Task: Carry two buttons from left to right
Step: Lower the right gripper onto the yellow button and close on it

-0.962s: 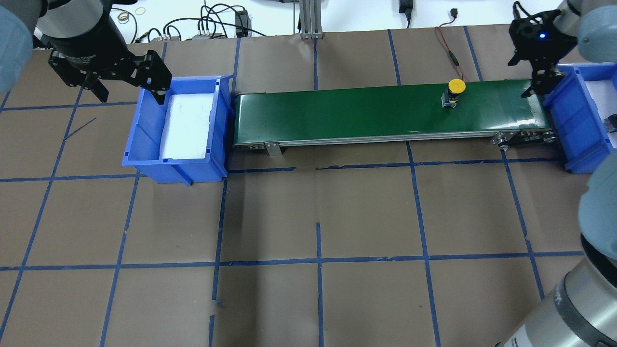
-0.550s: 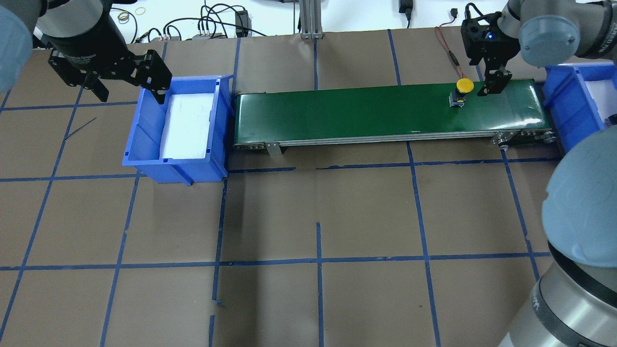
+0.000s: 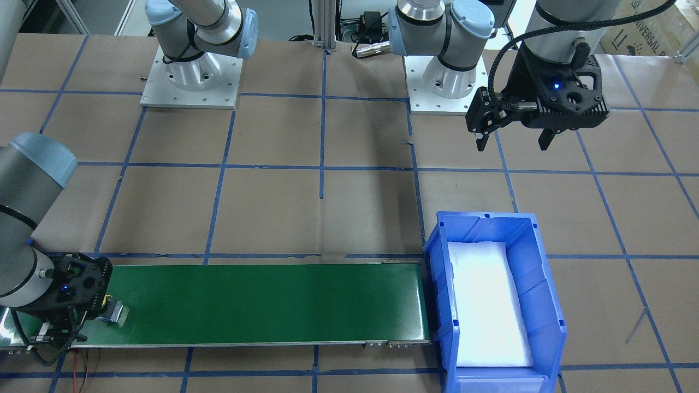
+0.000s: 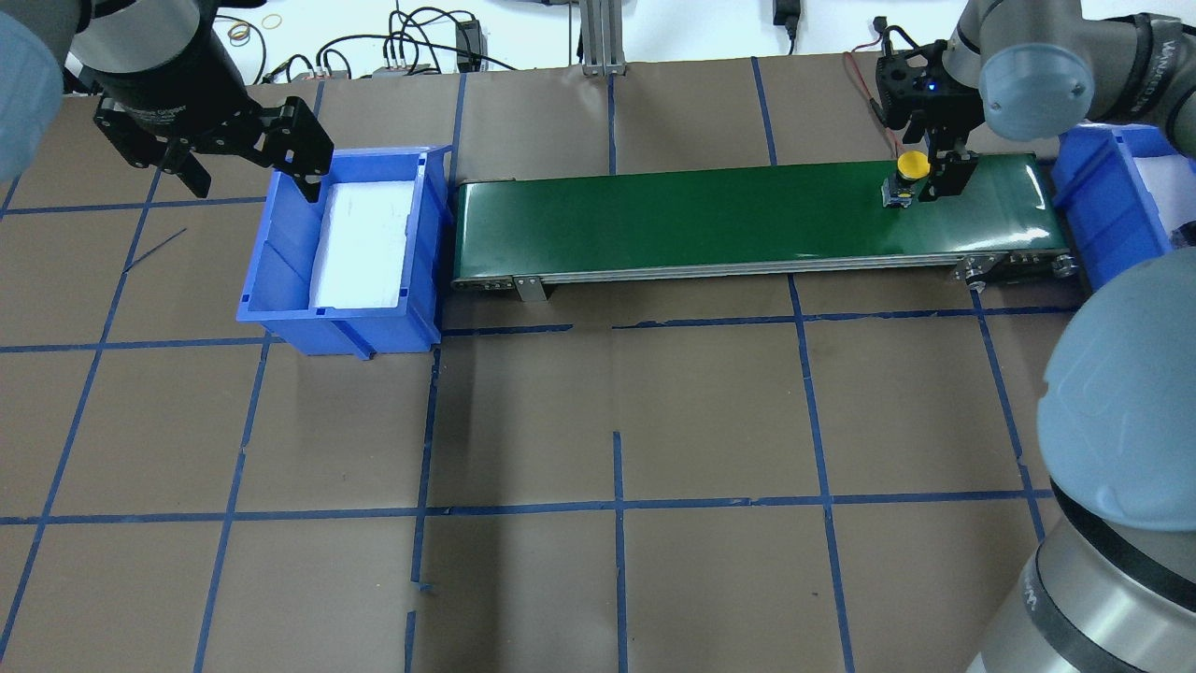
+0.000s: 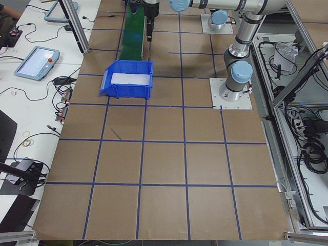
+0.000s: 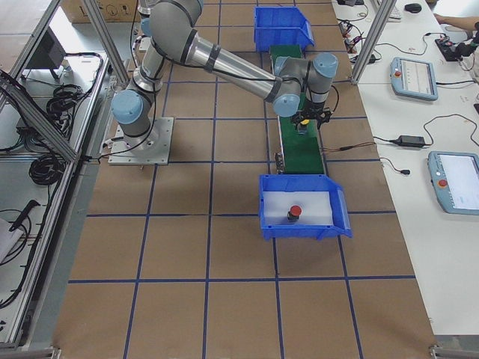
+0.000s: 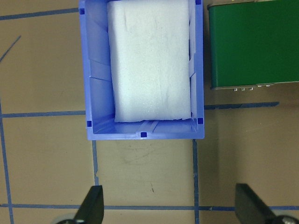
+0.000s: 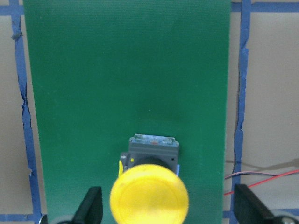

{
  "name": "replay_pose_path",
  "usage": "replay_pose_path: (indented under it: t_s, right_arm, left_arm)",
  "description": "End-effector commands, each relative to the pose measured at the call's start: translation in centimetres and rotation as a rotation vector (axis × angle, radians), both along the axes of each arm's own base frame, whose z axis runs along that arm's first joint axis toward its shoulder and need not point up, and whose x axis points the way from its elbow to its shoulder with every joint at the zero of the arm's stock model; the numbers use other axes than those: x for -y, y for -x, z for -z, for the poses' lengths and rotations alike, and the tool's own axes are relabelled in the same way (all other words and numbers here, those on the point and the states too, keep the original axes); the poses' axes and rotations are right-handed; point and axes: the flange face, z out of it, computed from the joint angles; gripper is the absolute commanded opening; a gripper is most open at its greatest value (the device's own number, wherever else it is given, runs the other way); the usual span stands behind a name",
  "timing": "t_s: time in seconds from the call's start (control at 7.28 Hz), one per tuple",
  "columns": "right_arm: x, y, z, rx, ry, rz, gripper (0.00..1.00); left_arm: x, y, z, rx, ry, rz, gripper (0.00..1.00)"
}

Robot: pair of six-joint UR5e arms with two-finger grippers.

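Over on the left, the left pincer hangs in the air near the left blue bin, fingers spread wide with nothing between them. That bin sits on the brown-paper worktop, and a white foam pad covers its floor. Right beside the bin's inner wall the green conveyor belt begins. It's a long flat run with loads of open room on it, and the robot's side of the worktop is bare paper and blue tape lines.

Toward the belt's right end, close to its far edge, the yellow button stands upright on its dark body. The right pincer is down around it, opened wide, one finger either side of the cap. From the wrist view neither finger looks to be touching it. A red wire trails just past the belt's far edge.

Next to the belt's right end is the right blue bin, and the red button sits on the foam inside.
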Motion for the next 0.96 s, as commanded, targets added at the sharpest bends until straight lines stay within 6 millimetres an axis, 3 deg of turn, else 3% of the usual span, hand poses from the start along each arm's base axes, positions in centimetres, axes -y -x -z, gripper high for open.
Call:
replay_pose_path:
  t_s: [0.0,0.14,0.41,0.69,0.82]
  right_arm:
    - [-0.19,-0.05,0.42,-0.001,-0.01,0.0,1.0]
    - [-0.21,-0.01,0.31,-0.006,-0.01,0.0,1.0]
    - [-0.26,0.2,0.3,-0.027,-0.014,0.001,0.9]
    - [-0.28,0.21,0.2,-0.029,-0.013,0.001,0.54]
    - [-0.28,0.22,0.2,-0.031,-0.013,0.001,0.26]
  left_arm:
    - [-0.01,0.0,0.0,0.0,0.0,0.0,1.0]
    - [-0.01,0.0,0.0,0.0,0.0,0.0,1.0]
    - [-0.04,0.08,0.07,0.0,-0.001,0.001,1.0]
    - [-0.04,0.08,0.08,0.0,-0.001,0.001,1.0]
    - [-0.04,0.08,0.08,0.0,-0.001,0.001,1.0]
